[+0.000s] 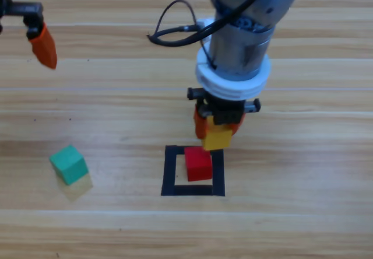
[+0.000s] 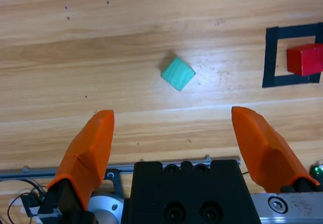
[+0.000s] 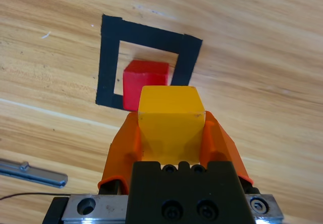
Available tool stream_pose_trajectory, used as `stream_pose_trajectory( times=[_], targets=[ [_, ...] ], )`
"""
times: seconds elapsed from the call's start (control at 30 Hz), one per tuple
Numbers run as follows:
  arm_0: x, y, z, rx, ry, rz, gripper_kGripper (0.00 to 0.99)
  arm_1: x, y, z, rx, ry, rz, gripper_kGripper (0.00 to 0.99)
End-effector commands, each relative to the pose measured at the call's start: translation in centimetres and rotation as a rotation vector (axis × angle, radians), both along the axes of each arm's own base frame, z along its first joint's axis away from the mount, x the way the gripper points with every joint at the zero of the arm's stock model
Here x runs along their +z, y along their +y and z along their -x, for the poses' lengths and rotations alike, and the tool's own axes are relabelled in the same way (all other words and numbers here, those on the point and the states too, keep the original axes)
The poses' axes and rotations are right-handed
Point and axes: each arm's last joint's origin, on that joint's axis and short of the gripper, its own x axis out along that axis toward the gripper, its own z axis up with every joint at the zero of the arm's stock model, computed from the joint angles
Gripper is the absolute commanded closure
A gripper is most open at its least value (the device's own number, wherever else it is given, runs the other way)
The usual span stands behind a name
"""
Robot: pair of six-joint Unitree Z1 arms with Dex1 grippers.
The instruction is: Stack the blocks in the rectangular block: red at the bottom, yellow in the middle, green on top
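Observation:
The red cube [image 1: 198,163] [image 3: 145,82] [image 2: 305,59] sits inside the black tape rectangle [image 1: 169,171] [image 3: 108,62] [image 2: 270,57]. My right gripper [image 1: 216,133] [image 3: 171,128] is shut on the yellow cube [image 1: 217,137] [image 3: 170,120], which hangs just above and slightly behind the red cube. The green cube [image 1: 69,164] [image 2: 177,73] lies on the table at the left, apart from the tape. My left gripper [image 1: 44,46] [image 2: 176,138] waits at the upper left, open and holding nothing, well short of the green cube.
A black cable [image 1: 175,34] loops off the right arm above the table. A metal rail [image 3: 30,172] shows low at the left of the right wrist view.

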Motion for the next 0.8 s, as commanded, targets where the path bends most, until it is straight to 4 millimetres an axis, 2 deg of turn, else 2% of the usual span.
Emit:
stream_pose_trajectory(
  times=[0.03,0.23,0.37,0.53,0.8],
  targets=[
    [0.1,1.2,1.2,-0.017,0.003,0.029,0.001,-3.9,2.3,0.9,0.036,0.035,0.079,0.938],
    [0.0,1.9,2.7,-0.045,0.006,0.058,0.001,-4.7,3.0,0.7,0.038,0.039,0.086,0.938],
    [-0.9,2.0,3.1,-0.067,0.013,0.067,0.001,-5.0,3.3,0.7,0.038,0.04,0.086,0.936],
    [-2.4,2.0,3.0,-0.085,0.026,0.062,0.001,-5.4,3.6,0.7,0.038,0.041,0.088,0.938],
    [-3.5,1.7,2.5,-0.091,0.029,0.06,0.001,-6.1,4.0,1.0,0.038,0.046,0.1,0.936]
  ],
)
